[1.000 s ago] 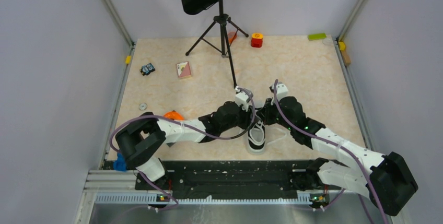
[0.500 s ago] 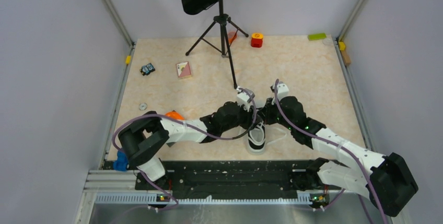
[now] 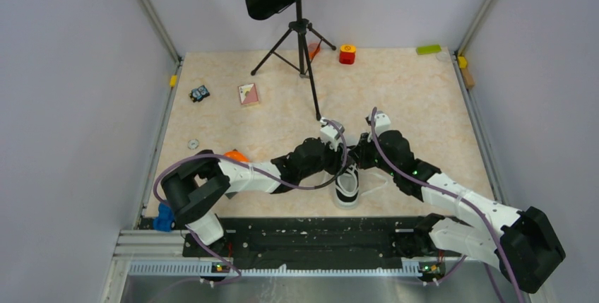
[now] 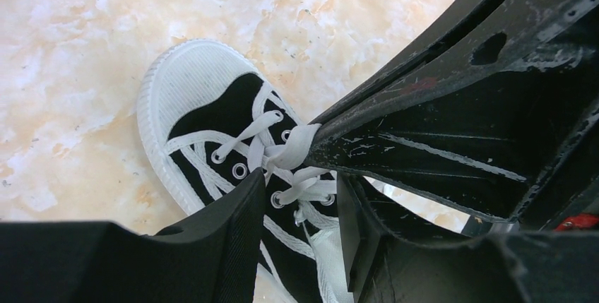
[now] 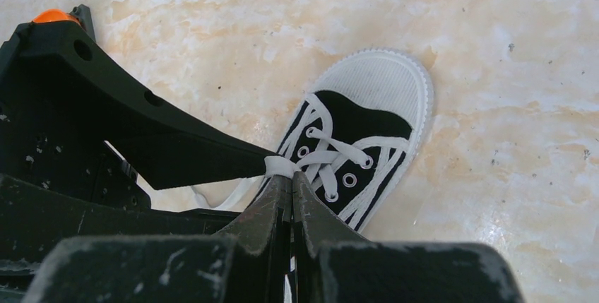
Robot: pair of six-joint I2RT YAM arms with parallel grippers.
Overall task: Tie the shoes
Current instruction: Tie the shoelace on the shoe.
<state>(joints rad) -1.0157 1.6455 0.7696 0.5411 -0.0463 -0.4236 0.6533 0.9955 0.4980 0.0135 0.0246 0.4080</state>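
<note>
Half parted at the left tool [image 4: 300, 179], straddling the crossed laces [image 5: 321, 156] with no sure grip — pinched shut at the right tool [image 5: 291, 179] on a bunch of them, just above the sneaker [image 3: 346, 188], lying on the surface [image 3: 424, 98] between the arms, toe away from the bases, equally near both

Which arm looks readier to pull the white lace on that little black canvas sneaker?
Probably the right: the right claw is shut on the white lace over the black canvas sneaker with white toe cap, while the left claw stands open, gripping nothing.
</note>
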